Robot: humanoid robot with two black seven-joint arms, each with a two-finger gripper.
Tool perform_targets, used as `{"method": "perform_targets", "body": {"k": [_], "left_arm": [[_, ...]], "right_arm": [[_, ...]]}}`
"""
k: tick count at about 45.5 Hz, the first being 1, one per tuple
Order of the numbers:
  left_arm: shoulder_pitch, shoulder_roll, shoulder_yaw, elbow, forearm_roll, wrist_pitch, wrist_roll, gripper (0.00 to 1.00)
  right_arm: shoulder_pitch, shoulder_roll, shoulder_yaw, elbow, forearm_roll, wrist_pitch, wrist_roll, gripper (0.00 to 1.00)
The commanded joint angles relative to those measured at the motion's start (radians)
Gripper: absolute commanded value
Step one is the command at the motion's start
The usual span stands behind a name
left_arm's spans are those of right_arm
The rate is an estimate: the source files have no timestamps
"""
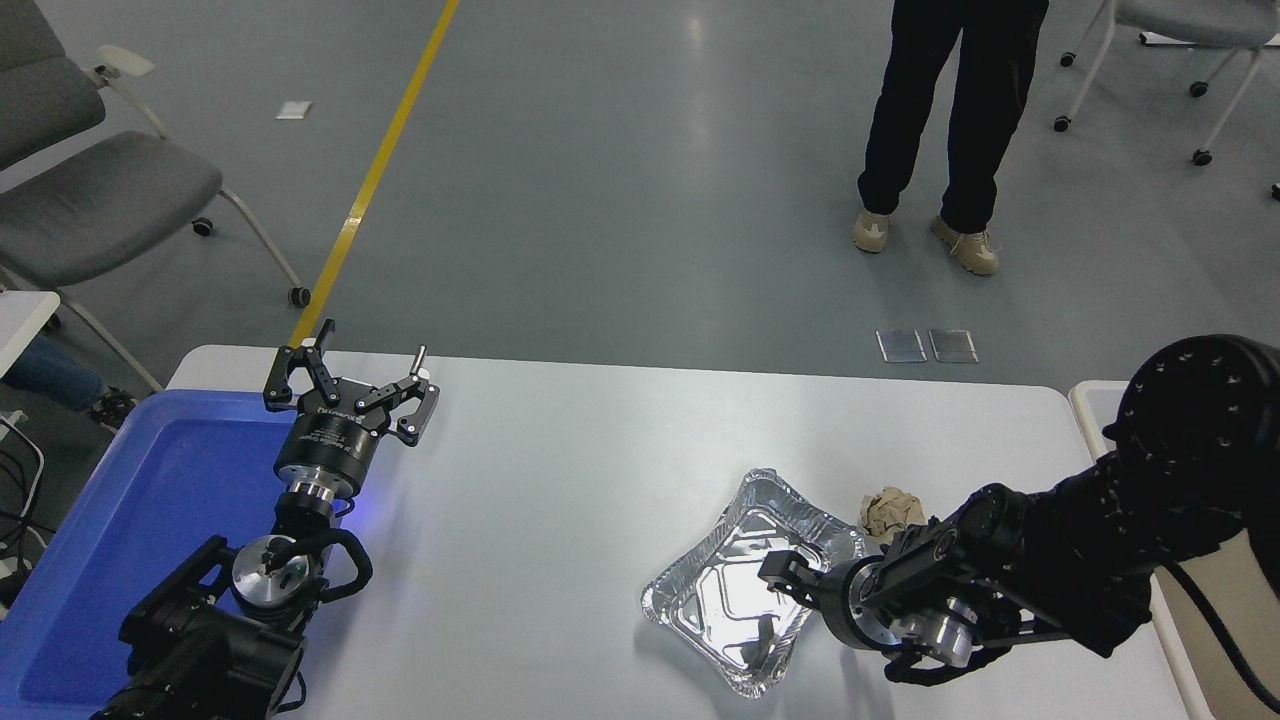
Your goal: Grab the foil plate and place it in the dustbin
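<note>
The foil plate [740, 590], shiny silver with a crimped rim, lies flat on the white table [560, 480] at the front right. My right gripper [782, 578] comes in from the right and sits low over the plate's right side, at its rim; I cannot see how its jaws stand. The dustbin [1083, 397] shows only as a pale rounded rim at the table's right edge, mostly hidden behind my right arm. My left gripper [360, 362] is parked open at the left, above the blue tray's edge.
A blue plastic tray [140, 500] lies at the table's left. A small crumpled brown paper ball [892, 508] sits just right of the plate, next to my right arm. A person [950, 130] stands on the floor beyond the table. Chairs stand at the far left and far right.
</note>
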Motion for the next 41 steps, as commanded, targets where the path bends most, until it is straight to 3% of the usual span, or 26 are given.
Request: {"method": "perform_targets", "body": {"k": [1, 10, 15, 23, 25, 41], "left_arm": [[0.000, 0.000, 0.000, 0.000, 0.001, 0.000, 0.000, 0.99], [0.000, 0.000, 0.000, 0.000, 0.001, 0.000, 0.000, 0.99], [0.000, 0.000, 0.000, 0.000, 0.001, 0.000, 0.000, 0.99], [0.000, 0.000, 0.000, 0.000, 0.001, 0.000, 0.000, 0.99], [0.000, 0.000, 0.000, 0.000, -0.001, 0.000, 0.000, 0.99], [0.000, 0.000, 0.000, 0.000, 0.001, 0.000, 0.000, 0.99]], "right_arm": [[-0.004, 0.015, -0.004, -0.013, -0.004, -0.004, 0.000, 0.91], [-0.006, 0.015, -0.006, -0.013, -0.023, -0.004, 0.000, 0.73], [-0.004, 0.015, -0.007, -0.013, -0.027, -0.004, 0.001, 0.57], [-0.003, 0.030, -0.033, -0.011, -0.075, -0.002, 0.000, 0.22], [-0.003, 0.030, -0.047, -0.011, -0.076, -0.002, 0.001, 0.00], [0.005, 0.030, -0.079, -0.005, -0.092, -0.002, 0.001, 0.00]]}}
